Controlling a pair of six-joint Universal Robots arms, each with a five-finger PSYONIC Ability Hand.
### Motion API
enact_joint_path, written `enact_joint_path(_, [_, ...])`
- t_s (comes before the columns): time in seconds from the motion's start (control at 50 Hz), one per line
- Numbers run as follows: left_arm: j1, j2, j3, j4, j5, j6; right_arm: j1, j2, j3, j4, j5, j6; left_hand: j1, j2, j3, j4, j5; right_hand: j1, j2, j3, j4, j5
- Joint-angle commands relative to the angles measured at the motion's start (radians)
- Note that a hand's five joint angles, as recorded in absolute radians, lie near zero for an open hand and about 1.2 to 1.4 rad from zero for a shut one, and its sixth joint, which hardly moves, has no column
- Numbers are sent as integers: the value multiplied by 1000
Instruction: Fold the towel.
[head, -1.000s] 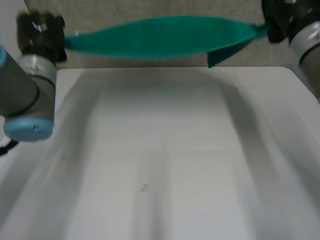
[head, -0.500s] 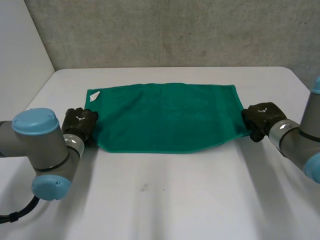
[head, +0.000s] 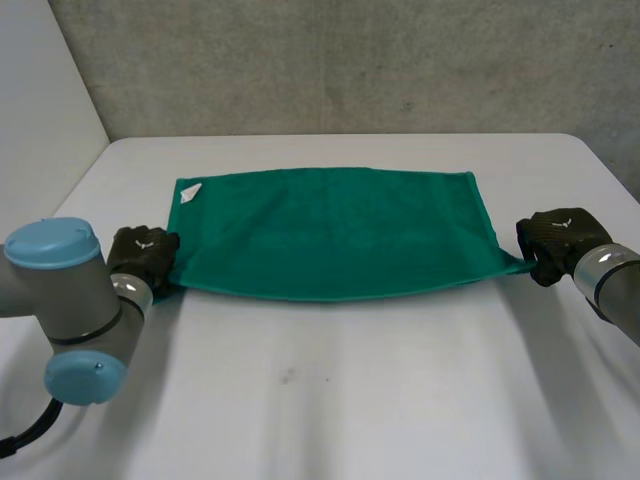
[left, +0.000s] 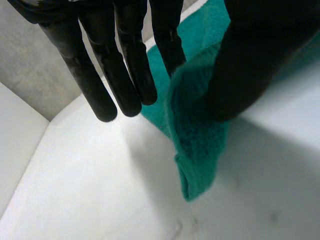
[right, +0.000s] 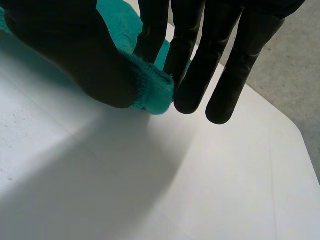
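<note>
A green towel (head: 330, 230) lies spread flat on the white table (head: 350, 400), with a small white tag (head: 190, 192) at its far left corner. My left hand (head: 143, 255) is at the towel's near left corner. In the left wrist view, the thumb and one finger of my left hand (left: 125, 65) pinch that corner of the towel (left: 197, 145), and its tip droops to the table. My right hand (head: 560, 240) is at the near right corner. In the right wrist view, my right hand (right: 210, 55) presses the towel's edge (right: 150, 87) between its thumb and fingers.
A grey wall (head: 350, 60) rises behind the table's far edge and a white panel (head: 40, 110) stands at the left. My left arm's wrist joint (head: 70, 340) hangs over the table's near left part. Bare tabletop stretches in front of the towel.
The towel was stretched in the air between both hands and has come down flat on the table. Both hands have drawn its near edge toward me and taut.
</note>
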Motion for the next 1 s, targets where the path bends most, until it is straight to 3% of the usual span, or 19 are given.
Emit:
enact_joint_path(0.02, [4, 80, -37, -101, 0, 11, 3, -17, 3, 64, 0, -78, 404, 429, 431, 428, 438, 417, 217, 210, 203, 224])
enact_joint_path(0.12, [9, 262, -140, -294, -6, 90, 3, -144, 20, 318, 8, -327, 404, 429, 431, 428, 438, 417, 217, 210, 203, 224])
enact_joint_path(0.18, [10, 300, -160, -334, -11, 119, 2, -198, 38, 430, 16, -426, 404, 429, 431, 428, 438, 417, 217, 210, 203, 224])
enact_joint_path(0.22, [18, 445, -249, -478, -15, 247, -1, -261, 64, 521, 20, -506, 404, 429, 431, 428, 438, 417, 217, 210, 203, 224])
enact_joint_path(0.28, [26, 496, -281, -514, -15, 290, -39, -374, 112, 602, 16, -617, 404, 429, 431, 428, 438, 417, 217, 210, 203, 224])
enact_joint_path(0.4, [23, 550, -320, -529, -1, 353, -73, -404, 152, 606, -9, -692, 404, 429, 431, 428, 438, 417, 217, 210, 203, 224])
enact_joint_path(0.52, [9, 348, -196, -379, -6, 356, -61, -211, 77, 460, -9, -597, 404, 429, 431, 428, 438, 417, 217, 210, 203, 224])
enact_joint_path(0.66, [-8, 81, 53, -279, -12, 359, 9, 2, -139, 306, 53, -418, 404, 429, 431, 428, 438, 417, 217, 210, 203, 224])
enact_joint_path(0.78, [-36, -129, 329, -236, -14, 360, 74, 224, -372, 256, 134, -390, 404, 429, 431, 428, 438, 417, 217, 210, 203, 224])
enact_joint_path(1.0, [-40, -343, 611, -106, 0, 369, 115, 444, -637, 165, 197, -372, 404, 429, 431, 428, 438, 417, 217, 210, 203, 224])
